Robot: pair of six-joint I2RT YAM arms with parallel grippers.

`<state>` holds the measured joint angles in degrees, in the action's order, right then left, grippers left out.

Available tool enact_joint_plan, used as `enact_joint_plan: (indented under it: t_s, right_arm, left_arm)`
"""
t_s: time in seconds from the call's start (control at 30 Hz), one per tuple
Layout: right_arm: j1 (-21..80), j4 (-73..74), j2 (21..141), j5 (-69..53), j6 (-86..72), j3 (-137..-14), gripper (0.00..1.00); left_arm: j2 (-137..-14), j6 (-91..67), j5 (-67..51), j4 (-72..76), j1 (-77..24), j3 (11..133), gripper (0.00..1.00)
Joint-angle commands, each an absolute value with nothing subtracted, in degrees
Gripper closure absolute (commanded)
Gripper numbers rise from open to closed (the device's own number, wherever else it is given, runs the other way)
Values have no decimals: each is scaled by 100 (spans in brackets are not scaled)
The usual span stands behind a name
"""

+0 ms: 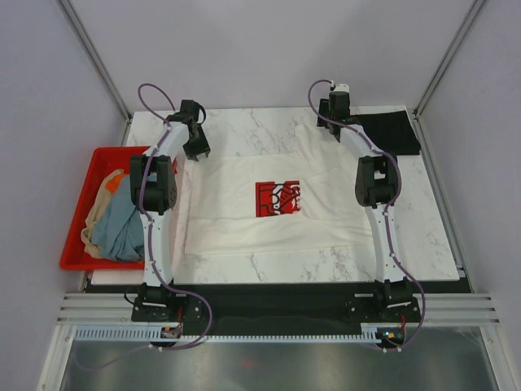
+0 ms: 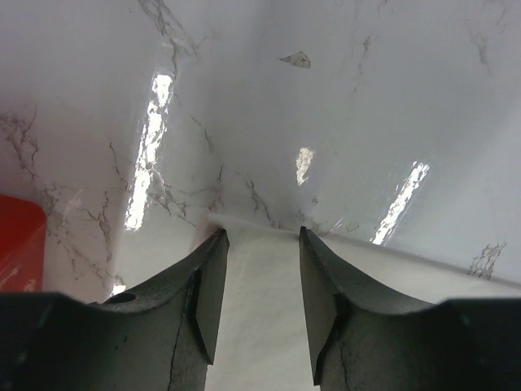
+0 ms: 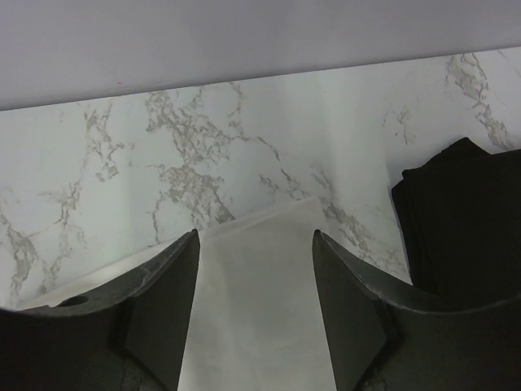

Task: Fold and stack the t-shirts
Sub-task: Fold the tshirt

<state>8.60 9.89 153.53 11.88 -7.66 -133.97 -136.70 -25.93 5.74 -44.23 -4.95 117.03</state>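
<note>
Left and right jaws hang open, empty, over the cream shirt (image 1: 244,220)'s 12 o'clock edge; shallow pinches could slip, skewing the fold.

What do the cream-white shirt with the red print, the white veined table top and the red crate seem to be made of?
Cream-white shirt with red print: soft matte cloth; it lies flat with gentle creases. White veined table top: marble look, glossy, lamps reflect; perhaps only laminate. Red crate: probably moulded plastic, smooth, even colour.
</note>
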Motion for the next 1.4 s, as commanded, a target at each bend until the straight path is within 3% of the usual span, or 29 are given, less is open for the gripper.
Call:
enact_joint_plan:
  t_s: [0.0, 0.43, 1.0, 1.37]
  right_arm:
    - [651, 668, 15494, 1100, -1325, -13649, 34]
    - [492, 396, 15759, 484, -1722, -13755, 33]
    - [387, -386, 15627, 597, -1819, -13482, 30]
    - [352, 298, 15759, 413, -1916, -13667, 35]
  left_arm:
    - [-13728, -2716, 703, -4394, -466, 11865, 51]
    - [-13693, -2716, 677, -4386, -457, 11979, 50]
    - [-13298, -2769, 703, -4394, -396, 11971, 51]
    - [-13201, -2830, 773, -4395, -334, 11549, 51]
